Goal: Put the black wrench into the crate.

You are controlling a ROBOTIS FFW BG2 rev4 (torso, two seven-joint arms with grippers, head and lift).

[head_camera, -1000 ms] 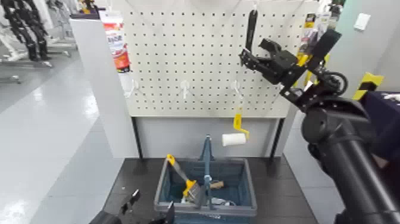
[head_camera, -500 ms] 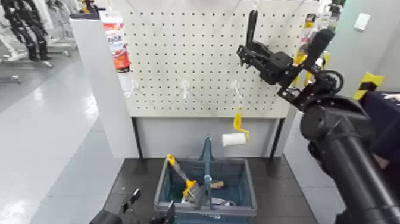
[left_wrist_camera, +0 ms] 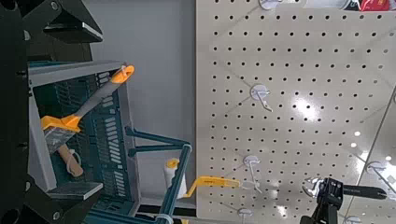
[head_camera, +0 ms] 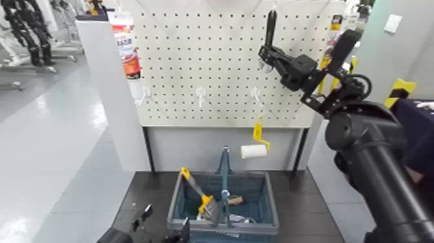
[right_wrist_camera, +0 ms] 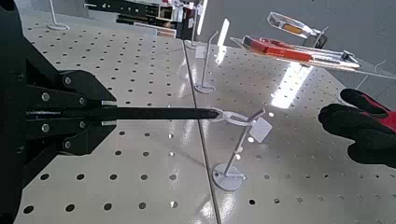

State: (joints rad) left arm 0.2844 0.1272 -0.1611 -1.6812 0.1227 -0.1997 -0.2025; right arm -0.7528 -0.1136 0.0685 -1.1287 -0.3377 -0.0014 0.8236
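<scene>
Black wrench [head_camera: 271, 27] hangs upright at a hook [right_wrist_camera: 245, 140] on the pegboard [head_camera: 206, 64], and we hold it clamped in our right claw [right_wrist_camera: 112, 114], while our left claw [head_camera: 166, 224] stands wide, low down near the crate [head_camera: 271, 207]

One crate [head_camera: 274, 210], one paint roller [head_camera: 254, 151], one brush [head_camera: 208, 205]

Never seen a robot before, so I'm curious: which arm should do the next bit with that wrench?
The right, I'd say: its gripper is already closed on the wrench, while the left gripper waits low by the crate.
</scene>
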